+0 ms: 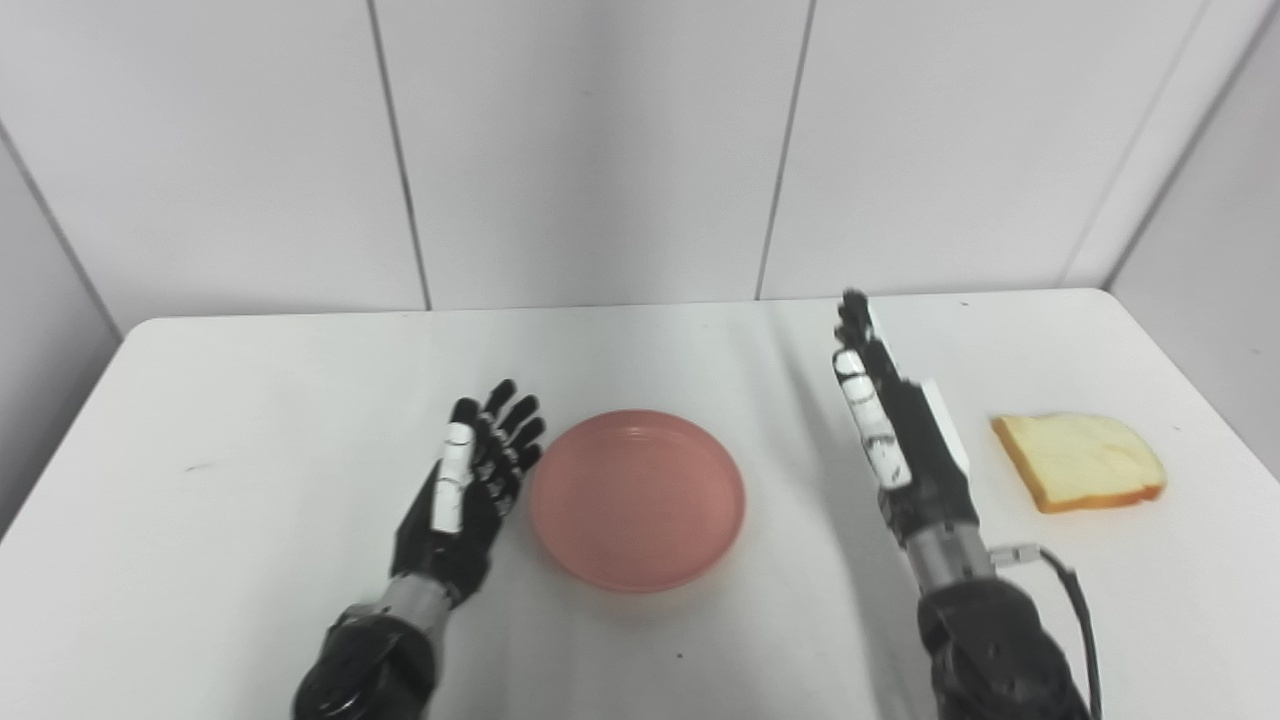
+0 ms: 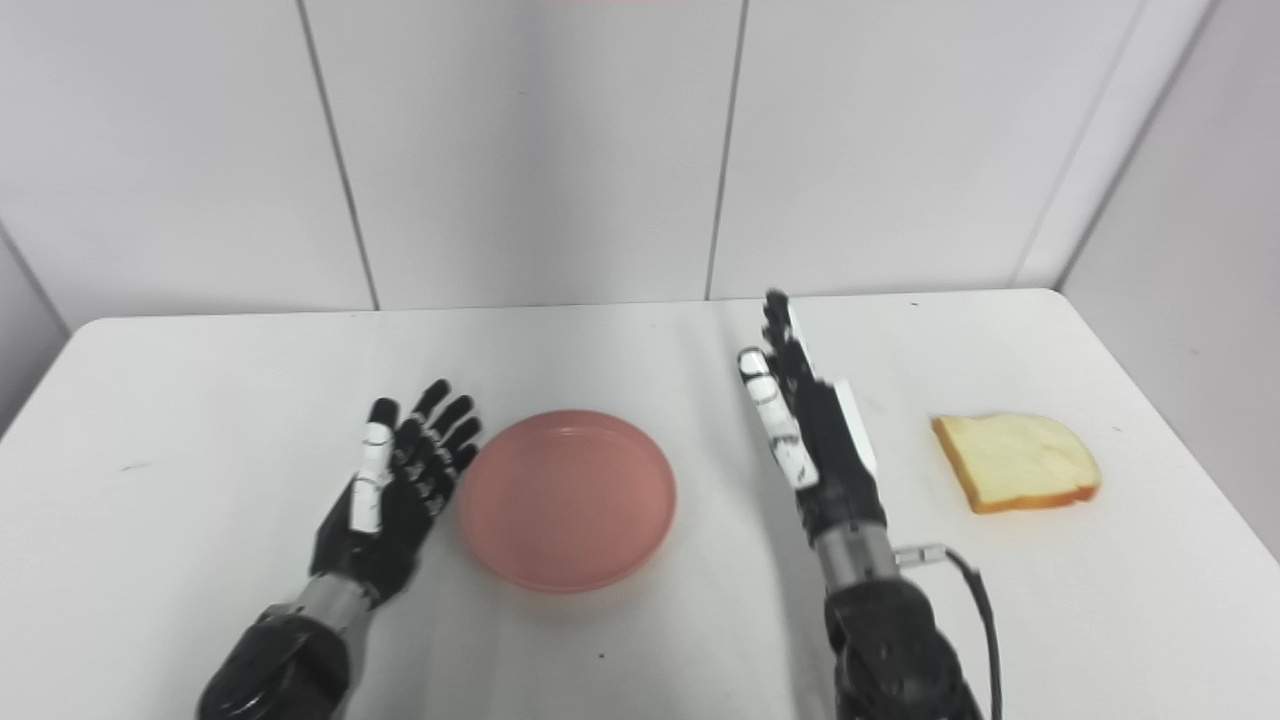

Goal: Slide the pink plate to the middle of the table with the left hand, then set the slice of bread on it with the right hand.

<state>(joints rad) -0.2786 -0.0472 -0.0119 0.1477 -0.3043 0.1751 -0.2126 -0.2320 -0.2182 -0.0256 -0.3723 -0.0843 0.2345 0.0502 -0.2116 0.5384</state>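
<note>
The pink plate [image 1: 637, 498] lies flat near the middle of the white table [image 1: 250, 400]. My left hand [image 1: 470, 480] is open, palm facing right, just beside the plate's left rim; I cannot tell if it touches. The slice of bread [image 1: 1080, 460] lies flat at the right side of the table. My right hand [image 1: 890, 420] is open and empty, fingers stretched forward, between the plate and the bread, apart from both. The same scene shows in the right eye view: plate [image 2: 567, 498], bread [image 2: 1018, 460], left hand [image 2: 400, 475], right hand [image 2: 805, 425].
White panelled walls [image 1: 600, 150] stand right behind the table's far edge. The table's right edge runs close to the bread. A cable [image 1: 1075, 600] loops at my right wrist.
</note>
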